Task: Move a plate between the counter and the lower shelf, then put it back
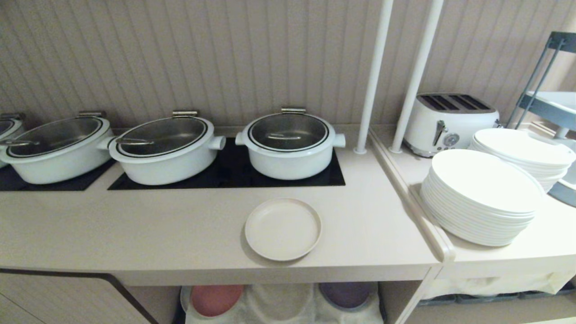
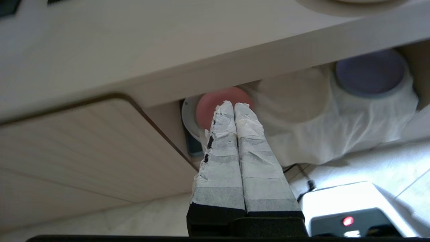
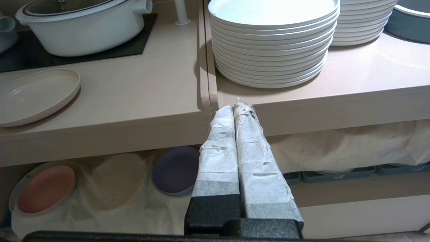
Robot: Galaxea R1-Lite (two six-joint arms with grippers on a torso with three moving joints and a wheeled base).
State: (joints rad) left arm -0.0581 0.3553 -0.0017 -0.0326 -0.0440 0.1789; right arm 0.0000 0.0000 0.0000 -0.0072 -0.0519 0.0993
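Bare counter (image 1: 135,234) strip left of plate (image 1: 283,228); pots (image 1: 290,143) behind.

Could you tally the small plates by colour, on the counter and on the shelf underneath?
Cream-beige: 2, the plate on the counter and one on the lower shelf
Pink: 1, the pink plate on the lower shelf
Purple: 1, the purple plate on the same shelf
Total: 4 small plates

My left claw (image 2: 234,105) was pressed shut and empty, its taped fingers (image 2: 221,151) together. My right claw (image 3: 235,104) matched it, shut and empty.
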